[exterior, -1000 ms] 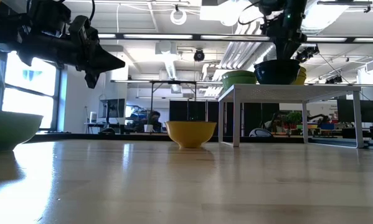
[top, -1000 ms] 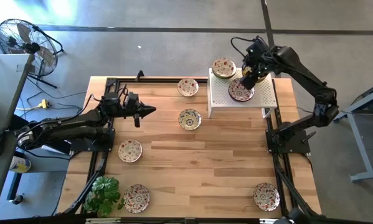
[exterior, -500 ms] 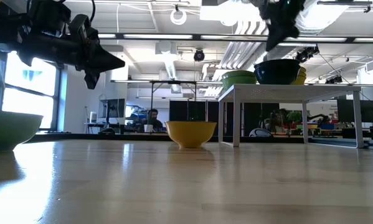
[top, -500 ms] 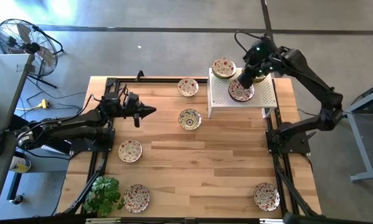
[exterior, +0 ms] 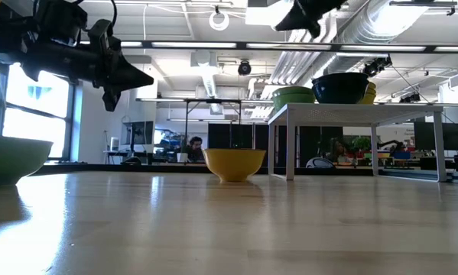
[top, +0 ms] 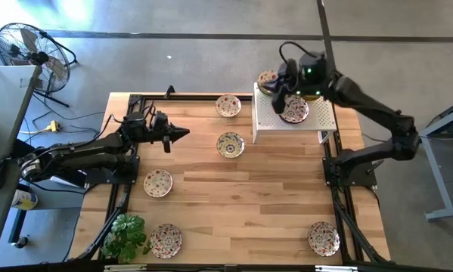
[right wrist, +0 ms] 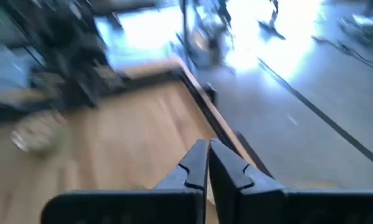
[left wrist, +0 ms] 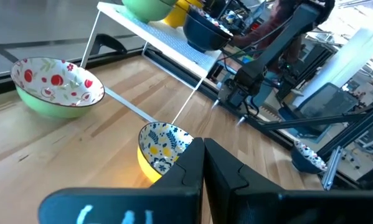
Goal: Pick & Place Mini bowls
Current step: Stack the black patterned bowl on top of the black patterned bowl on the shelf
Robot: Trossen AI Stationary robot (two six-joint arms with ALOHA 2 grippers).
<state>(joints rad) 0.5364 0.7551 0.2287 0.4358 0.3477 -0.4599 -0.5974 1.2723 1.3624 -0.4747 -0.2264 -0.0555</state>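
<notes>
Several mini bowls lie on the wooden table: one (top: 228, 105) at the far edge, one (top: 231, 144) mid-table, one (top: 158, 182) at the left, and two (top: 165, 239) (top: 324, 238) near the front. Another bowl (top: 294, 110) sits on the white perforated stand (top: 317, 121), with a further one (top: 267, 78) at the stand's far left corner. My left gripper (top: 184, 134) hangs shut above the table, left of the mid-table bowl (left wrist: 163, 145). My right gripper (top: 276, 92) is shut and holds nothing, high over the stand's left part (exterior: 282, 24).
A potted plant (top: 126, 234) stands at the table's near left corner. Black frame rails (top: 336, 170) run along the table's left and right sides. The stand's legs (exterior: 290, 145) rest on the far right of the table. A fan (top: 26, 47) stands on the floor beyond.
My right gripper has risen away from the dark bowl on the stand and swung toward the table's left, turning as it went. The bowl stays where it was on the stand. My left arm has kept still.
</notes>
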